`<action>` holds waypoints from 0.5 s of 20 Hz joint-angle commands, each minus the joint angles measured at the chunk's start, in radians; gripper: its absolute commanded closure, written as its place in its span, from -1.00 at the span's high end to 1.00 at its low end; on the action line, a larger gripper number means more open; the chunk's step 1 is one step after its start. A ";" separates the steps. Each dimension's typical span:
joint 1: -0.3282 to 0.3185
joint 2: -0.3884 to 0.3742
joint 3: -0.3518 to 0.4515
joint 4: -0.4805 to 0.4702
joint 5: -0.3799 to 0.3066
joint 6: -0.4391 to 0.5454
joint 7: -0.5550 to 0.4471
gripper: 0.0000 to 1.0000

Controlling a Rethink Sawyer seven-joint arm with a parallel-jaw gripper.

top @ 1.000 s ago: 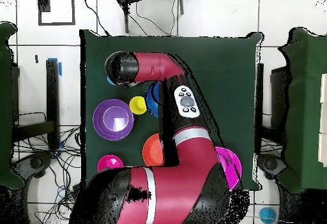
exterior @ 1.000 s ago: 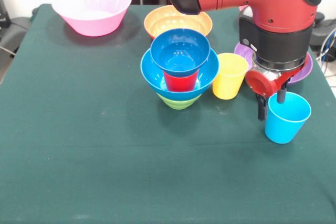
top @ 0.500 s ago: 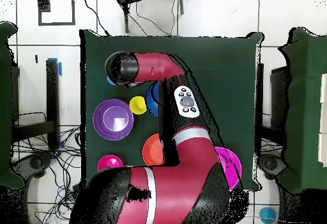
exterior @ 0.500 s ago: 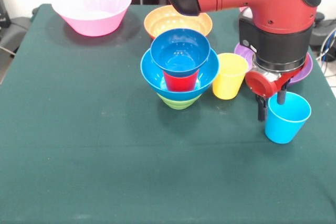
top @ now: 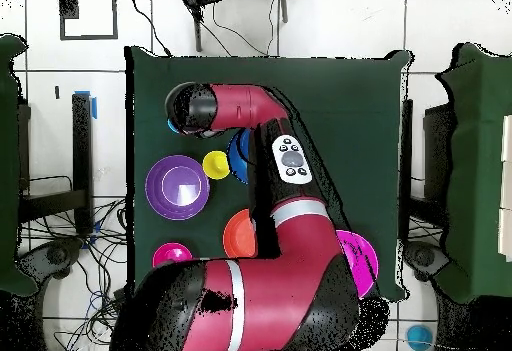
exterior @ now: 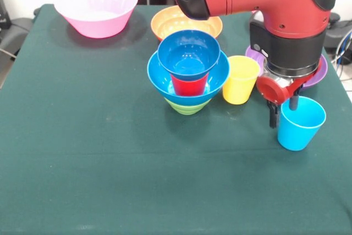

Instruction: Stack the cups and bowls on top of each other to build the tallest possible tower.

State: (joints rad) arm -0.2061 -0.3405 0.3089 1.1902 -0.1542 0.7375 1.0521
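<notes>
Four pieces piled at mid-table as the tower (exterior: 188, 78): green bowl (exterior: 187, 105) at the bottom, large blue bowl (exterior: 165, 78) on it, red cup (exterior: 189, 85) upright inside that, small blue bowl (exterior: 188, 53) seated on the red cup's mouth. Standing straight, no visible lean. All other places given from the tower, front view.

Just right of it, near but apart: yellow cup (exterior: 241, 79), upright, mouth up. Further right and nearer the camera: sky-blue cup (exterior: 300, 123), upright on the green table (exterior: 82, 152), not on the pile. Behind the tower, just beyond it: orange bowl (exterior: 175, 21), partly hidden by the arm. Far back left, well apart: large pink bowl (exterior: 97, 9). Right and slightly back, under the wrist: purple bowl (exterior: 320, 72), only its rim showing. Overhead view also shows a small magenta-looking bowl (top: 172, 257) near the robot's base, well away from the tower.

Gripper (exterior: 284, 113) down at the sky-blue cup: one dark finger (exterior: 273, 115) outside the wall on the tower side, the other dipping inside the rim. Jaws straddling the wall, fully open; contact with the wall not clear, cup base on the cloth. Overhead view: wrist covers the cup almost wholly.
</notes>
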 commanded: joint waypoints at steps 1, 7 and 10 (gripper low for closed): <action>-0.011 0.074 0.029 0.032 -0.021 -0.037 0.088 1.00; -0.033 0.088 0.045 0.052 -0.029 -0.086 0.070 1.00; -0.039 0.095 0.053 0.057 -0.031 -0.106 0.065 1.00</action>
State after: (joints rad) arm -0.2244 -0.2872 0.3091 1.1947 -0.1555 0.6995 1.0521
